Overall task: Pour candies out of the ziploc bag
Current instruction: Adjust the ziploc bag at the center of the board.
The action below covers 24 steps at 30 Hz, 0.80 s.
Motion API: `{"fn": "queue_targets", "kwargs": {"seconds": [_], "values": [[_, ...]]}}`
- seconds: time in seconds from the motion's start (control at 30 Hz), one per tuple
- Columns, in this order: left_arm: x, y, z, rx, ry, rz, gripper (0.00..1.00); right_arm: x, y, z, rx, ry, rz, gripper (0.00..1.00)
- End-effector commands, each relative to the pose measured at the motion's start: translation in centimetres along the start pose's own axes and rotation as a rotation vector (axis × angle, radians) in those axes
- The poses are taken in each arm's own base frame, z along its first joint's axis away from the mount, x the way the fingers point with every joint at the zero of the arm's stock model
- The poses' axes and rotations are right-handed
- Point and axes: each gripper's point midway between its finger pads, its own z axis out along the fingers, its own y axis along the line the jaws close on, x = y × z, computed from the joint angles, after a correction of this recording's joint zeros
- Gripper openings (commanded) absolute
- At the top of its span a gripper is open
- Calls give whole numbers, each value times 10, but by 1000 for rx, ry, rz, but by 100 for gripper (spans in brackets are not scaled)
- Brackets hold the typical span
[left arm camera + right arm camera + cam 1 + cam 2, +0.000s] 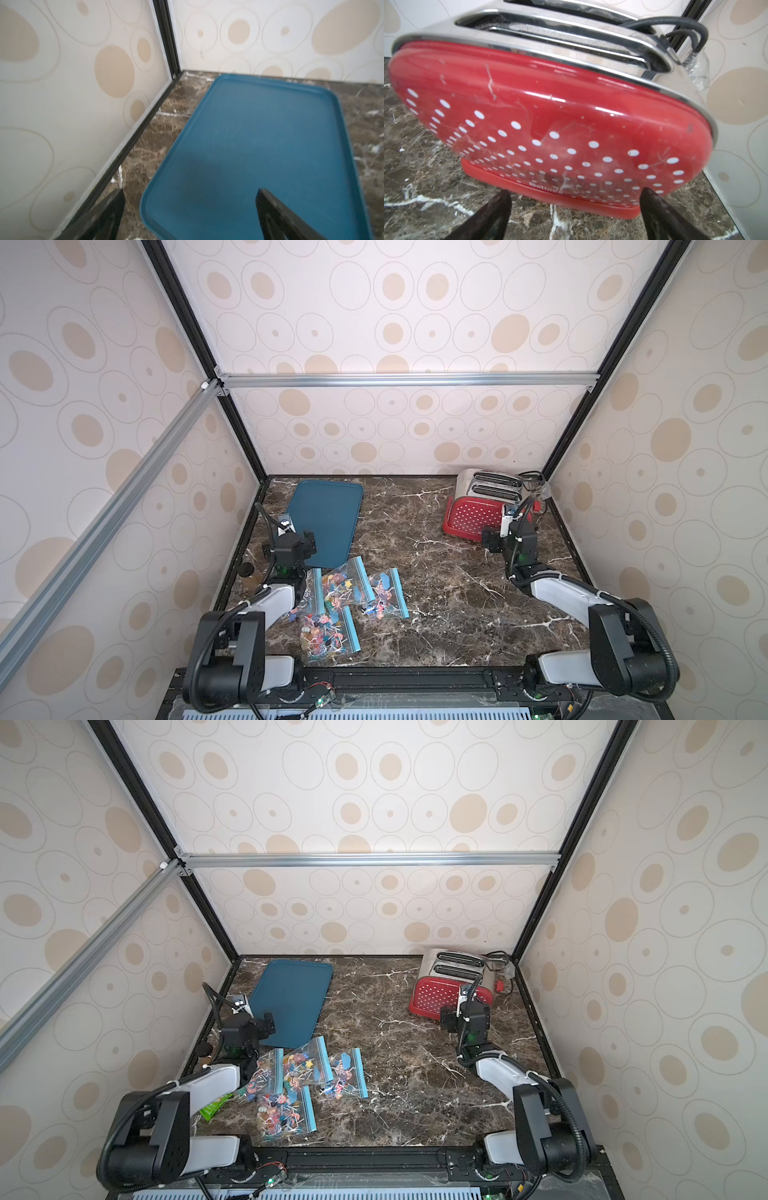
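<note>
Several clear ziploc bags with blue zip strips lie flat at the front left of the marble table; one ziploc bag (345, 585) (302, 1067) is in the middle of the group. Each is filled with candies (322, 637) (279, 1117), tiny multicoloured lollipops on white sticks. My left gripper (288, 546) (190, 191) hovers behind the bags over the near corner of the blue tray, open and empty. My right gripper (509, 533) (575, 191) is far to the right, facing the toaster, open and empty. One bag is partly hidden under my left arm.
A blue tray (328, 506) (259, 135) lies at the back left. A red polka-dot toaster (478, 508) (550, 114) with its black cord stands at the back right corner. A green packet (214, 1106) and a small dark round object (246, 570) sit by the left wall.
</note>
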Motion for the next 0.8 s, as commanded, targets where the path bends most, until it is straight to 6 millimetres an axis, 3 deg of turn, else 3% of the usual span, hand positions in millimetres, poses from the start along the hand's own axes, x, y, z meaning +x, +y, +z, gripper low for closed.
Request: {"fn": "queue_targets", "kwargs": {"seconds": [0.0,0.17,0.33,0.43,0.5,0.67,0.77], "values": [[-11,0,-17,-43,123,8,99,8,18,-5,-91,94,2,97],[-17,-21,-40,50,236,-57,94,10,59,-26,-257,264,3,88],[-11,-53,-72,156,364,-14,84,25,110,-77,-456,478,19,81],[-2,-81,-99,216,446,69,81,33,127,-107,-535,582,40,76],[-8,-109,-111,286,431,109,81,39,132,-123,-577,648,79,73],[-5,-167,-136,415,428,212,81,60,143,-152,-664,741,203,70],[4,-193,-148,464,438,270,81,71,147,-159,-681,762,251,67]]}}
